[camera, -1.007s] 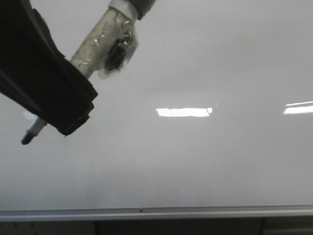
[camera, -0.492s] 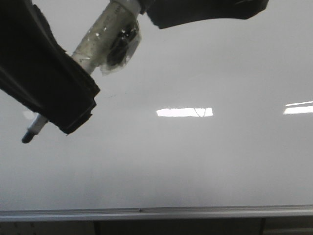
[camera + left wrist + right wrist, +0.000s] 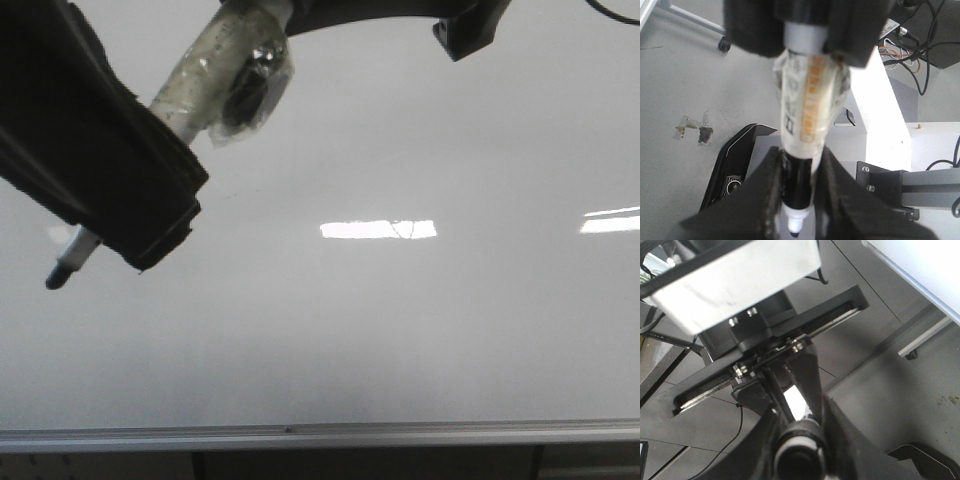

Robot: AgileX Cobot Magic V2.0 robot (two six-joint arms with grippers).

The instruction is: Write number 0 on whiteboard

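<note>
Since the earlier front pictures, the right arm (image 3: pixel 400 15) has come in along the top edge of the whiteboard (image 3: pixel 400 330), where a second ago there was none; its dark end now hangs at the upper right. The marker (image 3: pixel 215 75) and the left gripper (image 3: pixel 110 185) have barely shifted, the marker's black tip (image 3: pixel 55 282) hanging low at the board's left.

The left wrist view shows what the front view cannot: the left gripper (image 3: pixel 799 190) clamped on the marker (image 3: pixel 807 105), its barrel wrapped in clear tape over an orange label, tip (image 3: pixel 795 227) poking out beyond the fingers. The right wrist view shows the right gripper (image 3: pixel 797 437) closed around a dark round end, probably the marker's rear, though the picture is too dim to be sure.

The number 0 cannot be made out; only a faint mark sits in the bright reflection (image 3: pixel 378 229) mid-board.
</note>
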